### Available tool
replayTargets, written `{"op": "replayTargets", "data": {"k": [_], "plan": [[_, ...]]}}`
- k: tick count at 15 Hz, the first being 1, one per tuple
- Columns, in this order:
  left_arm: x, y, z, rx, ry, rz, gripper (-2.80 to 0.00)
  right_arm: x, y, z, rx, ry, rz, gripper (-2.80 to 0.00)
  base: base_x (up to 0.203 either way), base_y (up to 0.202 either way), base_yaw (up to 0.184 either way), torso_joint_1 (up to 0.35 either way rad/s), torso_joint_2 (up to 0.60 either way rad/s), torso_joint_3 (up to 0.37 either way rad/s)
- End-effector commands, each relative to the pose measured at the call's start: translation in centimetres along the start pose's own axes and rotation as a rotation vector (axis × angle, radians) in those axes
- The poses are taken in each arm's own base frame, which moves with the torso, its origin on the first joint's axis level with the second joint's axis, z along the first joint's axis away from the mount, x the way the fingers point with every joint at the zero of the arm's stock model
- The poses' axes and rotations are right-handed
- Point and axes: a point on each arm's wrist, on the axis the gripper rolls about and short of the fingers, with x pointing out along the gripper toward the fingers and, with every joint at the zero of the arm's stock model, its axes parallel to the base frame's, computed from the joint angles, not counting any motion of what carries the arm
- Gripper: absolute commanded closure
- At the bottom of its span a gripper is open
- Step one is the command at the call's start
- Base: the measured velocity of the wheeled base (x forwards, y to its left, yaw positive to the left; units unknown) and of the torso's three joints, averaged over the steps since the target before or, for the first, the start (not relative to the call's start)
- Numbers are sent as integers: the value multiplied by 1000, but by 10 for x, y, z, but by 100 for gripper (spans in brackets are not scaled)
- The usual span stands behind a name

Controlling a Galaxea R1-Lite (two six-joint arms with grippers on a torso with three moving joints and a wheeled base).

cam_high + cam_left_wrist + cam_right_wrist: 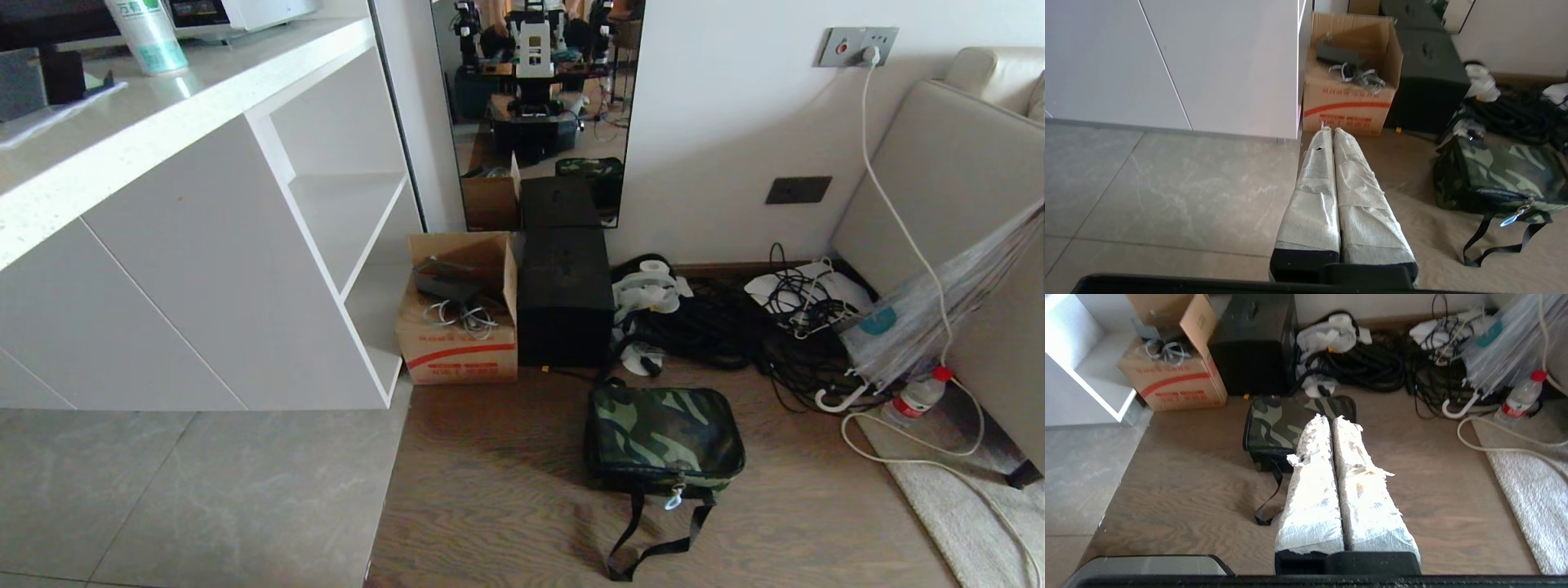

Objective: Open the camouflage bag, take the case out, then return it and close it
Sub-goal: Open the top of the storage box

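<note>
Head view shows one zipped camouflage bag (663, 431), one carton (459, 327); both grippers (1332, 131) (1329, 419) closed, empty.

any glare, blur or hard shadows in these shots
Head view: daylight from the right, camouflage bag casting a soft shadow leftward. Left wrist view: bag and black box not smeared by blur. Right wrist view: left finger wrap blown out white; cabinet overexposed.

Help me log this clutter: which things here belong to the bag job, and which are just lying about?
Job: camouflage bag, zipped shut on the floor; the case isn't visible.

Lying about: cardboard carton, black box, cable pile, umbrella, water bottle.
</note>
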Motion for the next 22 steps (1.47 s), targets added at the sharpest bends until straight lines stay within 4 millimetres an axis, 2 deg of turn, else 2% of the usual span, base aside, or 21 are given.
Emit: {"op": "replayTargets", "data": {"k": [1, 22], "plan": [[1, 0, -3, -1, 8, 0, 0, 0, 0, 0, 0, 1, 1, 0, 0, 0, 0, 2, 2, -203], [1, 0, -2, -2, 9, 2, 0, 0, 0, 0, 0, 1, 1, 0, 0, 0, 0, 3, 3, -197]]}}
